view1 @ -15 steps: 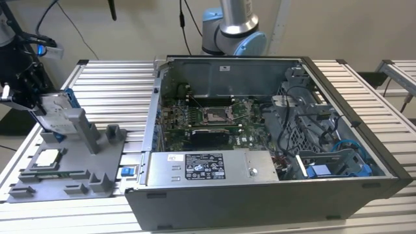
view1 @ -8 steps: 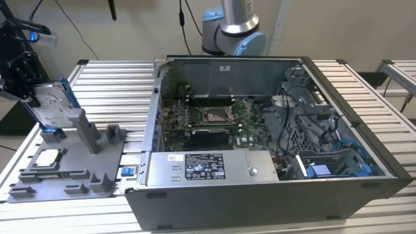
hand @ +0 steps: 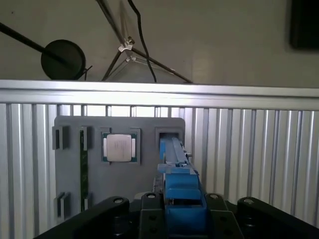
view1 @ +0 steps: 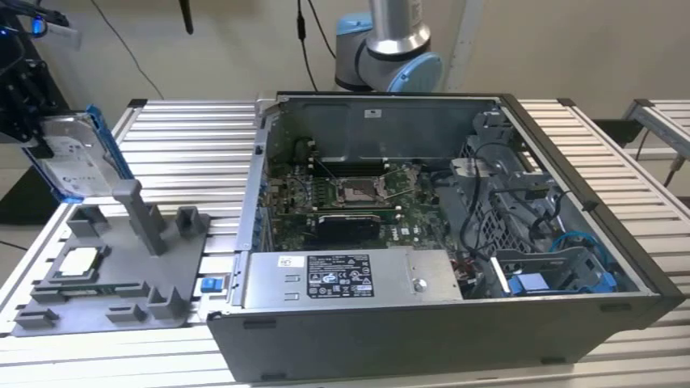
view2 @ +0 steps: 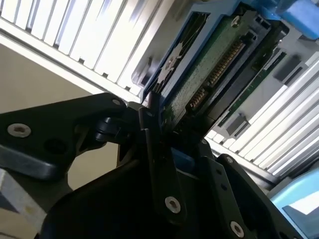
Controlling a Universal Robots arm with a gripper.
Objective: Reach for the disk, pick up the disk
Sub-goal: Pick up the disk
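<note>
The disk (view1: 76, 160), a silver drive in a bright blue bracket, hangs tilted at the exterior view's far left, above the back of the grey fixture plate (view1: 119, 279). My black gripper (view1: 35, 139) is shut on its upper end. In the first wrist view the disk (hand: 175, 172) runs edge-on from between my fingers (hand: 149, 211) toward a slot in the plate (hand: 70, 174); I cannot tell whether its far end still touches the slot. The second wrist view shows the disk's green circuit-board side (view2: 212, 67) clamped in the gripper (view2: 162, 127).
A small square chip (view1: 77, 263) sits in a pocket of the fixture plate, beside a tall grey post (view1: 138, 212). An open computer case (view1: 431, 242) with a grey power supply box (view1: 345, 276) stands to the exterior view's right. The arm's base (view1: 386, 44) rises behind it.
</note>
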